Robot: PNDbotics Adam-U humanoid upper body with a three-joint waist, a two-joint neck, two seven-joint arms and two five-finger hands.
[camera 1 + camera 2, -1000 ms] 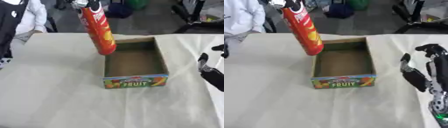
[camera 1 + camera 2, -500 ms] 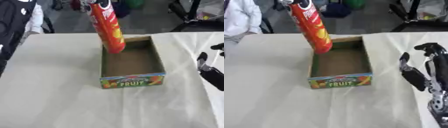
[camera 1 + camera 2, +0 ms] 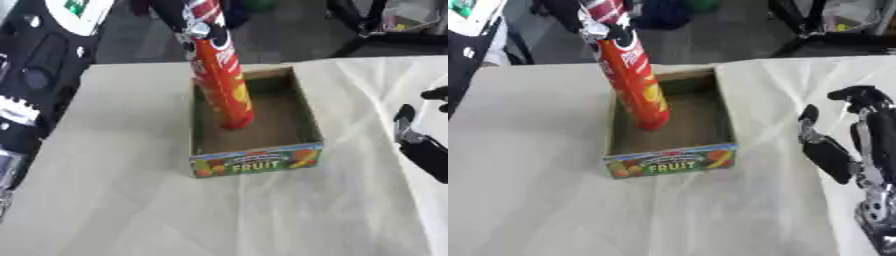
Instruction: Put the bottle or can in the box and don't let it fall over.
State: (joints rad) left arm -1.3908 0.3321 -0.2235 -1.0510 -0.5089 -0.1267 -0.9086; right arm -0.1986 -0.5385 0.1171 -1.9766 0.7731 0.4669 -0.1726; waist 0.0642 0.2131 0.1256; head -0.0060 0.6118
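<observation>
I am lowering the can (image 3: pixel 220 80), held in my left hand (image 3: pixel 198 27), into the box (image 3: pixel 255 160); release remaining; right hand (image 3: pixel 846 150) idling, fingers relaxed, lower right.

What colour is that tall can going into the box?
Red-orange with yellow markings; the can shows best in the right eye view.

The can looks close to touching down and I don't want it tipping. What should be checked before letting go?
1. Can base inside box walls: ok.
2. Base resting on box floor: cannot tell.
3. Can upright: not ok, it leans, top toward the far left.
4. Left hand gripping the can's top: ok.
5. Right hand away from box: ok, idle at the right edge.
</observation>
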